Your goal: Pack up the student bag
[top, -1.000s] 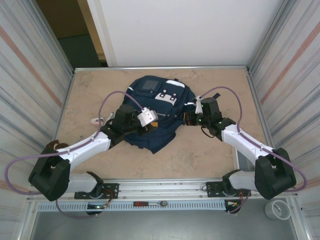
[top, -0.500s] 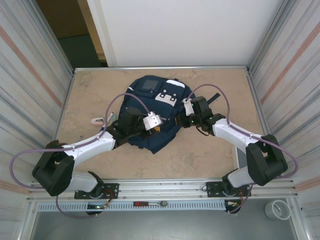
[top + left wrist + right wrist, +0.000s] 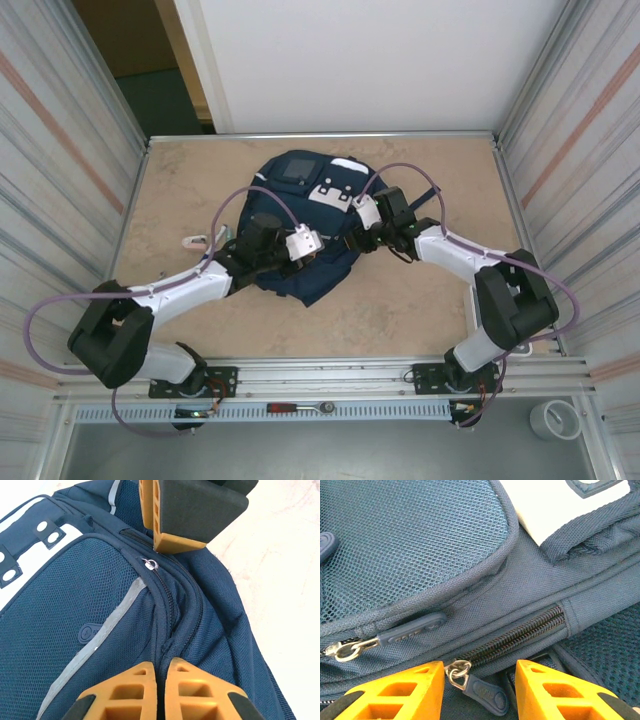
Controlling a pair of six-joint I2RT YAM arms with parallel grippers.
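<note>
Start of packing, seemingly: left gripper (image 3: pixel 161 667) clamped on student bag (image 3: pixel 75 605) fabric, right gripper (image 3: pixel 480 672) parted around zipper pull (image 3: pixel 485 693), zip closed.

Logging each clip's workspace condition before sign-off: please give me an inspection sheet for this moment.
Surface: table, beige stone pattern.
Job's things: backpack, navy, lying mid-table.
Clutter: pink-and-white item left of the backpack; tape roll and hand tool beyond the table's near edge.
Grippers: left gripper shut on a fold of the backpack; right gripper open, straddling a zip pull.
Cables: purple cables looping off both arms.
Surroundings: ribbed metal side walls, white back panel.
</note>
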